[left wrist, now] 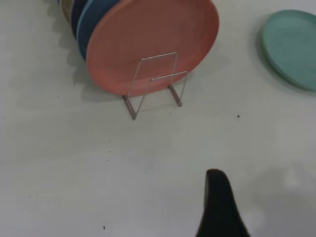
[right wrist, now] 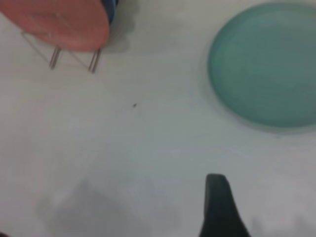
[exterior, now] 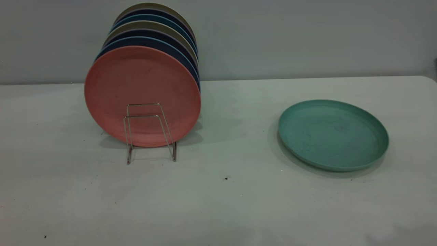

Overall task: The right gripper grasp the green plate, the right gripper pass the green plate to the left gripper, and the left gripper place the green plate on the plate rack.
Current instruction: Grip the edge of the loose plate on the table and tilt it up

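On the table (exterior: 218, 205) to your right, the green plate (exterior: 333, 134) lies flat, well apart from the rack (exterior: 150, 133) and its pink plate (exterior: 141, 95). Your left gripper (left wrist: 220, 207) and right gripper (right wrist: 222, 207) each show one finger only, so I cannot tell their spread. No writing reads anywhere.

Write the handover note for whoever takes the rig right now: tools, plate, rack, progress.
Left tool: one finger tip shows in its wrist view, off the exterior view; open or shut unclear.
Right tool: same, short of the green plate.
Green plate: flat on the table, untouched.
Plate rack: front loops free, before the pink plate.
Done: nothing. Left: grasp, handover, racking.
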You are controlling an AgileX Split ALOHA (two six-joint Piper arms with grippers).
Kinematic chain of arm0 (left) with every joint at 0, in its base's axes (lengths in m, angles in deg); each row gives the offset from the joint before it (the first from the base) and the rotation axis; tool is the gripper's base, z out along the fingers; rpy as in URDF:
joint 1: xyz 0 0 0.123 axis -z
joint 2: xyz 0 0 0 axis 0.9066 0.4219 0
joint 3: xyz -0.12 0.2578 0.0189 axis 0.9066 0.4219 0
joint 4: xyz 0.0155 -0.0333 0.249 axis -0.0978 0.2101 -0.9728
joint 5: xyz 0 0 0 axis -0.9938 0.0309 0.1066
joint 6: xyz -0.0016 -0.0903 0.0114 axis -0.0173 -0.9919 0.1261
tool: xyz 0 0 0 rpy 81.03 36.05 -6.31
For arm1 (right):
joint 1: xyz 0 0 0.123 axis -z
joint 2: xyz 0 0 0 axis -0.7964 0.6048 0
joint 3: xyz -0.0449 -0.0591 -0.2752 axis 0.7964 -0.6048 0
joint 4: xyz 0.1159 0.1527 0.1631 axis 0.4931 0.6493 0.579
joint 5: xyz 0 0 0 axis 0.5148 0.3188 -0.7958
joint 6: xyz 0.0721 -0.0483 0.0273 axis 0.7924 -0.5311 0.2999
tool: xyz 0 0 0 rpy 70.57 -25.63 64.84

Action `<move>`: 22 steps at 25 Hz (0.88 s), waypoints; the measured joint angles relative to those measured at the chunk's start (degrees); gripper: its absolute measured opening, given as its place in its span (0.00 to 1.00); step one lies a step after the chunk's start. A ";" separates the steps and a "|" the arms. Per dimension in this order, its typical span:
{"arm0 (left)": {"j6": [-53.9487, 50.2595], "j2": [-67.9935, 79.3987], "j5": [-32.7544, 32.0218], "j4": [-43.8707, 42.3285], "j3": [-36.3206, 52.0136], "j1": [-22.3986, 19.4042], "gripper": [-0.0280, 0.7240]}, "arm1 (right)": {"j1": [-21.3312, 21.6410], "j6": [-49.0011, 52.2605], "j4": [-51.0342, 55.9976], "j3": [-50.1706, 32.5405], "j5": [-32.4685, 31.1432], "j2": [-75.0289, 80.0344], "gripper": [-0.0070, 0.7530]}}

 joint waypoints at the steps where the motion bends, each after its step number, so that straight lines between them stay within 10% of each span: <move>1: 0.00 0.25 0.45 0.00 0.00 0.00 0.71 | 0.00 -2.72 2.94 0.87 0.44 3.56 0.66; 11: 0.11 0.38 1.94 0.00 0.00 0.00 0.71 | 13.41 -28.06 25.88 12.95 -5.21 35.24 0.66; 22: 0.15 0.38 1.94 0.12 0.00 0.00 0.71 | 20.59 -32.25 28.91 27.59 -9.09 60.05 0.66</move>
